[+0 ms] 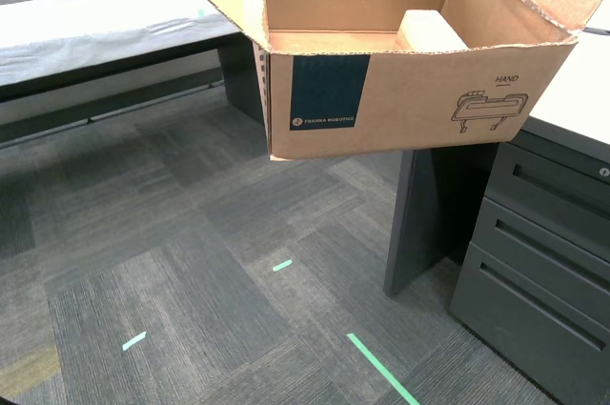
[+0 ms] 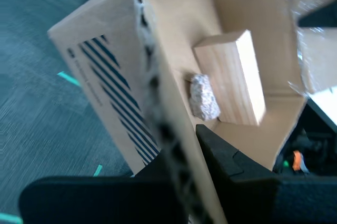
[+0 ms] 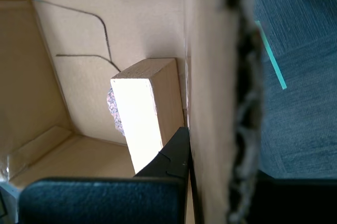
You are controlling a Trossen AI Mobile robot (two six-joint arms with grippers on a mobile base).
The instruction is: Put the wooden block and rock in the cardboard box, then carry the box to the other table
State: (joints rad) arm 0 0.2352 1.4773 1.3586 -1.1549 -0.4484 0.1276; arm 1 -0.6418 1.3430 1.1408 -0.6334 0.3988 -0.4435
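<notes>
The cardboard box [image 1: 400, 91] hangs in the air above the carpet, between the smooth off-white desk [image 1: 581, 91] at the exterior view's right and the other table [image 1: 86, 33] with its pale sheet top, far off at the exterior view's left. Both loads are already inside: the wooden block [image 2: 234, 79] lies on the box floor and the rock [image 2: 204, 96] sits touching its side, so the step in hand is, I judge, the carry itself. My second gripper [image 2: 184, 155] is clenched on one upright wall of the box, one finger inside and one outside, and my first gripper [image 3: 202, 161] is pinched the same way on another wall, close beside the block's end. In the exterior view the box looks slightly tilted, its near corner at that view's left hanging lowest, and the block rests toward the end at that view's right. To do this well I should keep both arms moving together at an even height, so the thin corrugated walls are not pulled apart or torn at the pinch points. I should level the box and travel smoothly, since a jolt could slide the block and rock and shift the weight. The base should clear the desk's leg before swinging toward the far table.
</notes>
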